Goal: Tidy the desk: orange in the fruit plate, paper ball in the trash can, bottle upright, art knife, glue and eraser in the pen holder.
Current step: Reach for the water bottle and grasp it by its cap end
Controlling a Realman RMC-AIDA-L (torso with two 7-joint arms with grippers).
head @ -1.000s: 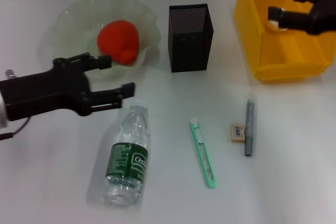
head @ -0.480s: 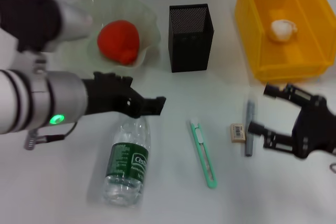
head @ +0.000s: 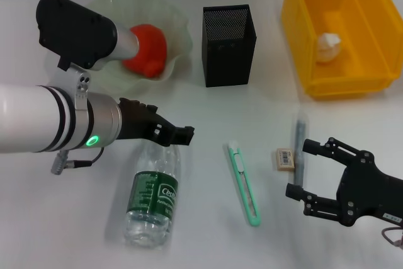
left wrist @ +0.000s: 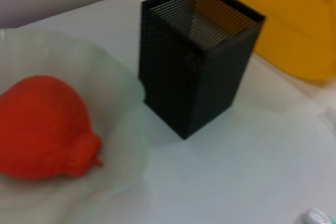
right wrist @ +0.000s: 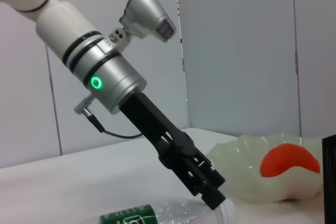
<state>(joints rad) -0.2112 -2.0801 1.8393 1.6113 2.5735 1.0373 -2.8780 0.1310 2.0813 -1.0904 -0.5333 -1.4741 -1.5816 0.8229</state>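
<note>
While lying flat, clear green-labelled bottle [head: 153, 193], left claw [head: 179, 135] open above, right claw [head: 308, 171] released.

A plain white desk [head: 208, 237] carries everything. Toward its far left corner sits a pale green, wavy-rimmed glass fruit plate [head: 179, 36]. A black mesh square pen holder [head: 228, 45] stands near the middle of the far edge, and a yellow plastic bin [head: 302, 48] is at the far right corner. Nearer the front edge lie a clear plastic bottle with a green label [head: 153, 194] on its side, a mint-green art knife [head: 244, 184], a small beige eraser [head: 285, 159] and a grey stick, probably the glue [head: 298, 137].
</note>
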